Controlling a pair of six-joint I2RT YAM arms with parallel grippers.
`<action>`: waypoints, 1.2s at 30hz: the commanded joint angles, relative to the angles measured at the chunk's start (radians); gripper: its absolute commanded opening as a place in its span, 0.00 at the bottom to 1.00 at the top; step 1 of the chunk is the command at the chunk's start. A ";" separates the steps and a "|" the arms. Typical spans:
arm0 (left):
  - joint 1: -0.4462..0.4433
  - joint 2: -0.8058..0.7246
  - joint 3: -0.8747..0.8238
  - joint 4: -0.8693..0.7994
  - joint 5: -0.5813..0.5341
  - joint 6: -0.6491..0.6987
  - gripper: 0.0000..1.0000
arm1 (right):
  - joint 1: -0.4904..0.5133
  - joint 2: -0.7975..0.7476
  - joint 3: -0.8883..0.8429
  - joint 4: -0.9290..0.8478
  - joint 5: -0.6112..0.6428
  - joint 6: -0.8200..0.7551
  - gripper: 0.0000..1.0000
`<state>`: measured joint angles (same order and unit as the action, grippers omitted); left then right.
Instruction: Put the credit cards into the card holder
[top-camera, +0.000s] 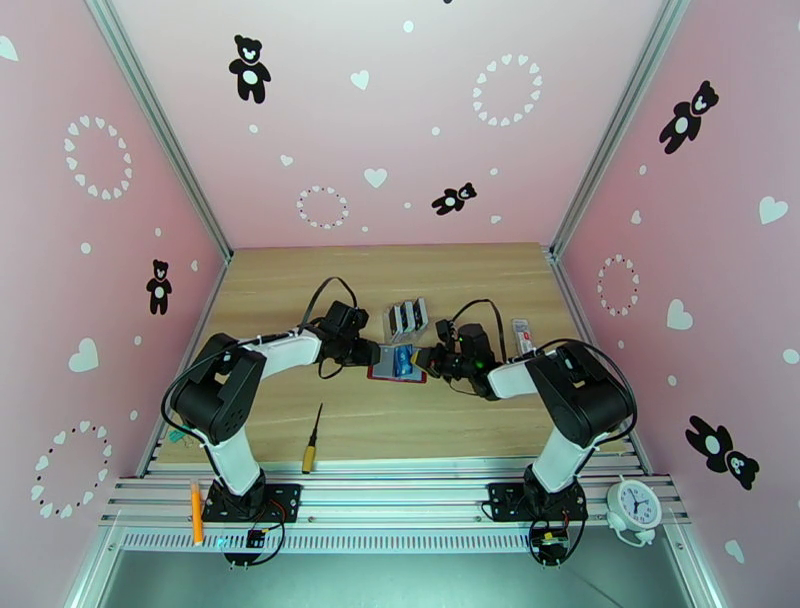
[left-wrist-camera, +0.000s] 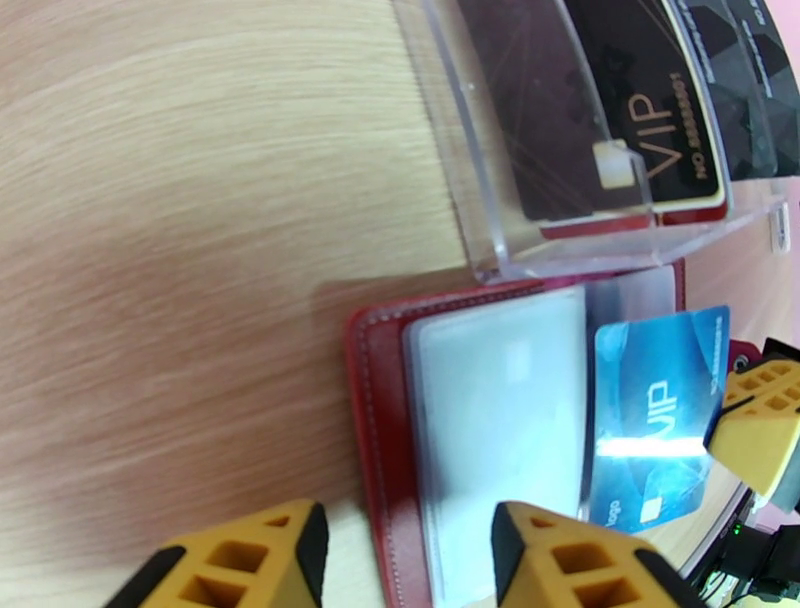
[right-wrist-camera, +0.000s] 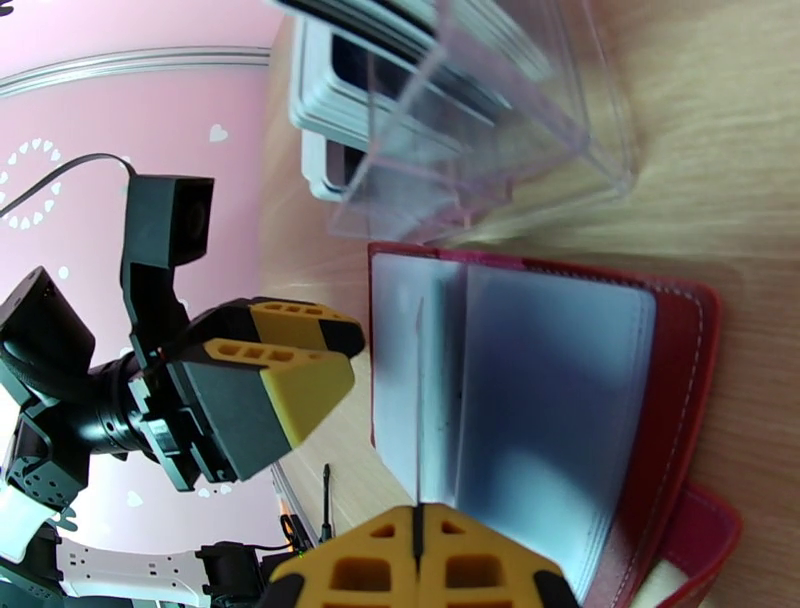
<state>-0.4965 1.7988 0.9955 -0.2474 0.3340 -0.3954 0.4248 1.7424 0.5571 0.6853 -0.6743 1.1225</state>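
Note:
The dark red card holder (top-camera: 380, 375) lies open on the wood, its clear sleeves facing up (left-wrist-camera: 375, 400) (right-wrist-camera: 680, 400). A blue credit card (left-wrist-camera: 655, 400) (top-camera: 403, 362) lies over its right half, with the left edge at a clear sleeve. My right gripper (right-wrist-camera: 418, 540) (top-camera: 428, 360) is shut on that card's right edge, and the card shows edge-on between the fingers. My left gripper (left-wrist-camera: 405, 560) (top-camera: 372, 353) stands open, its fingers straddling the holder's left cover. Black credit cards (left-wrist-camera: 640, 110) stand in the clear rack (left-wrist-camera: 470, 200) just behind.
The clear slotted rack (top-camera: 407, 318) nearly touches the holder's far edge. A small screwdriver (top-camera: 312, 440) lies near the front edge. A white tube (top-camera: 521, 335) is behind the right arm. An orange pen (top-camera: 196, 512) and a white clock (top-camera: 633, 505) sit on the rail.

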 joint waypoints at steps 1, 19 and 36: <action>-0.003 0.006 0.002 0.013 0.035 0.009 0.50 | -0.006 0.023 -0.013 0.046 -0.009 0.007 0.00; -0.007 0.031 0.007 0.023 0.063 -0.008 0.45 | -0.005 0.084 -0.014 0.128 -0.024 0.047 0.00; -0.009 0.036 0.011 0.017 0.065 -0.008 0.41 | -0.006 0.110 -0.014 0.160 -0.023 0.064 0.00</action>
<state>-0.5003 1.8160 0.9958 -0.2432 0.3820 -0.3969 0.4232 1.8313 0.5491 0.8120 -0.6888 1.1770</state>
